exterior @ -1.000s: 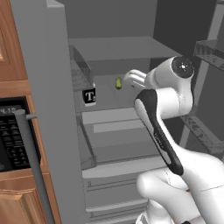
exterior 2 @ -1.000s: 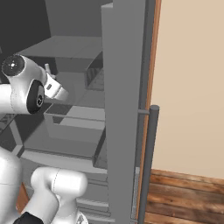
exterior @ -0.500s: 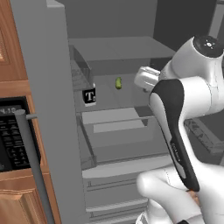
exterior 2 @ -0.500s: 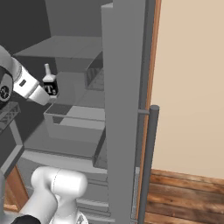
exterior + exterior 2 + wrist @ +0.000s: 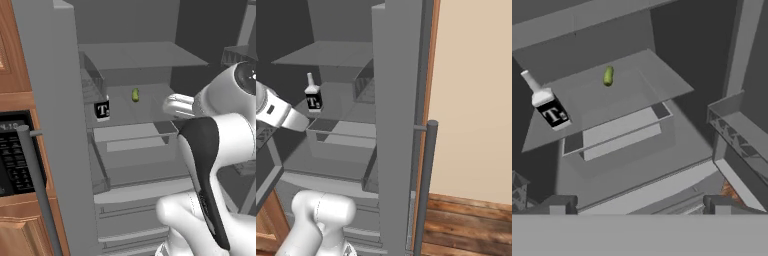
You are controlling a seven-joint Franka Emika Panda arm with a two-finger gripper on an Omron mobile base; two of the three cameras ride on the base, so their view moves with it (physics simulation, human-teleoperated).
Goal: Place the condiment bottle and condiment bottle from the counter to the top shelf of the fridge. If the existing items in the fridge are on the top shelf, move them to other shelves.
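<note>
The fridge point(image 5: 130, 30) stands open in front of me. Its top shelf point(image 5: 145, 55) is a bare grey slab. On the slab below it lie the existing items: a small olive-green fruit point(image 5: 135, 95) point(image 5: 608, 76) and, left of it, a white bottle with a black label and a white "T". My gripper point(image 5: 639, 207) is open and holds nothing. It hangs in front of the shelves, back from both items and at about their level. The condiment bottles and the counter are out of view.
A translucent drawer point(image 5: 132, 142) sits under the items' shelf, with more drawers lower down. The open fridge doors point(image 5: 55, 125) point(image 5: 398, 125) flank the opening, each with a bar handle point(image 5: 426, 185). A wire door rack point(image 5: 737, 135) juts out at the right. A black microwave point(image 5: 12, 160) sits in wooden cabinets at the left.
The arm has swung its hand back out of the fridge, to the right and slightly down in the left base view. The gripper has stayed open. The fridge items have not moved.
</note>
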